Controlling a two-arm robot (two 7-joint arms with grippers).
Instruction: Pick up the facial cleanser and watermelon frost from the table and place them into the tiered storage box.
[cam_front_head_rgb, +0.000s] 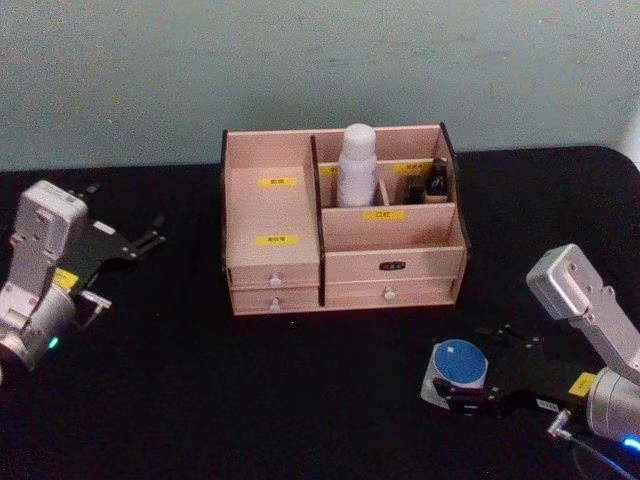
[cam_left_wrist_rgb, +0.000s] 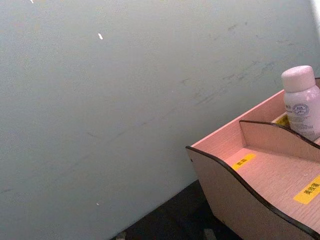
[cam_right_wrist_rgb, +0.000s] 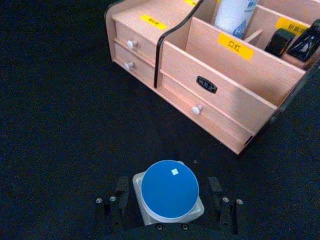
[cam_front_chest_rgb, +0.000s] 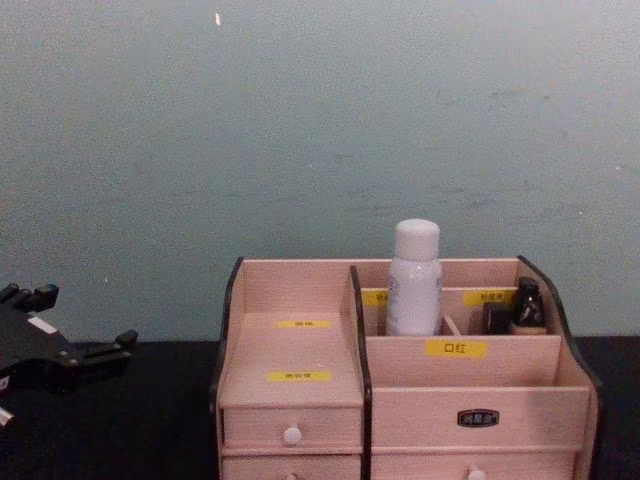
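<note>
The tiered storage box (cam_front_head_rgb: 392, 243) stands at the middle of the black table. A white facial cleanser bottle (cam_front_head_rgb: 357, 165) stands upright in one of its rear compartments, also seen as the bottle (cam_front_chest_rgb: 414, 280) from the chest. The watermelon frost (cam_right_wrist_rgb: 170, 187), a small white container with a round blue lid, rests on the table in front of the box's right end. My right gripper (cam_front_head_rgb: 465, 362) is open, with a finger on each side of the container and a thin gap on both sides. My left gripper (cam_front_head_rgb: 125, 270) hovers open and empty at the far left.
Small dark cosmetic items (cam_front_head_rgb: 437, 180) sit in the box's right rear compartment. All the drawers (cam_right_wrist_rgb: 198, 108) are closed. A pale wall rises directly behind the box. Bare black tabletop (cam_front_head_rgb: 250, 400) spreads in front of the box and to its left.
</note>
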